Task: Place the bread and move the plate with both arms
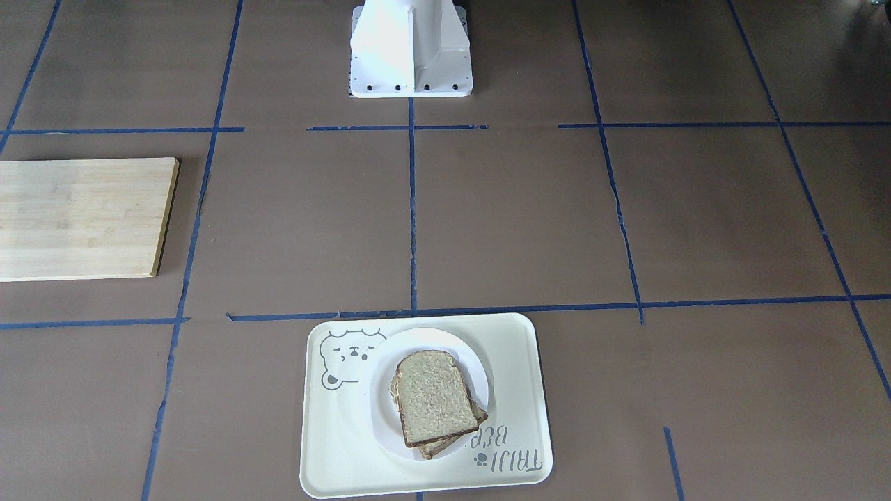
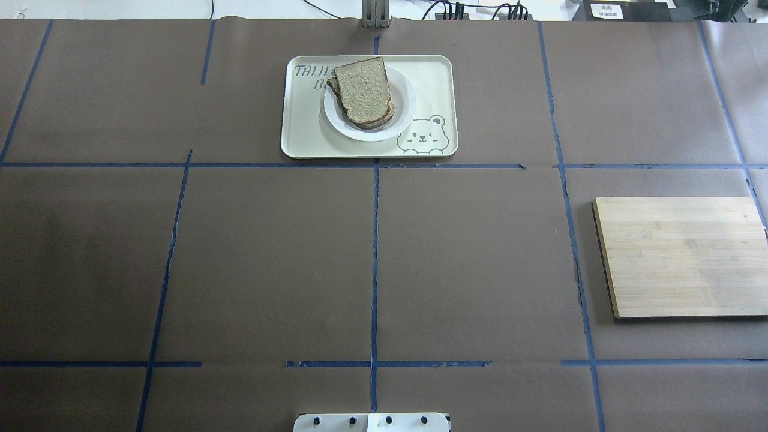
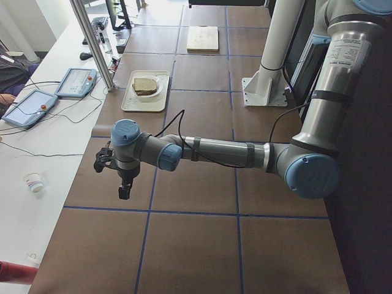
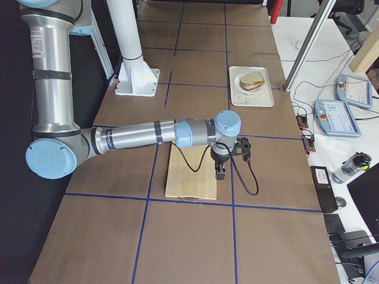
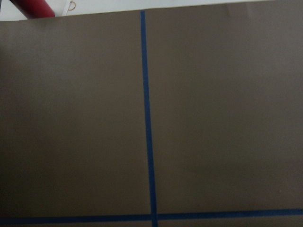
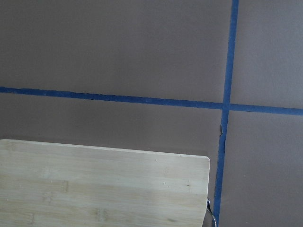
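While the white pedestal [image 2: 372,422] stands at the robot's edge of the brown-papered table [image 2: 270,264], the two arms reach outward over the table's ends, well apart from the food. The left arm [image 3: 220,150] stretches low across the blue tape grid, its left gripper [image 3: 124,193] pointing down above bare paper. The right arm [image 4: 136,135] holds the right gripper [image 4: 221,173] above the operators'-side edge of a wooden board [image 2: 681,257]. Both grippers appear only in the side views, so it cannot be told whether their jaws are spread or pressed together. Farther out, at the far edge on the centre tape line, a cream tray [image 2: 432,84] with a bear drawing carries the plate [image 2: 403,102], which lies wholly inside the tray's rim. The bread [image 2: 362,87] lies flat on the plate atop a second slice [image 1: 438,448] — the lower slice's dark crust shows past its edges.
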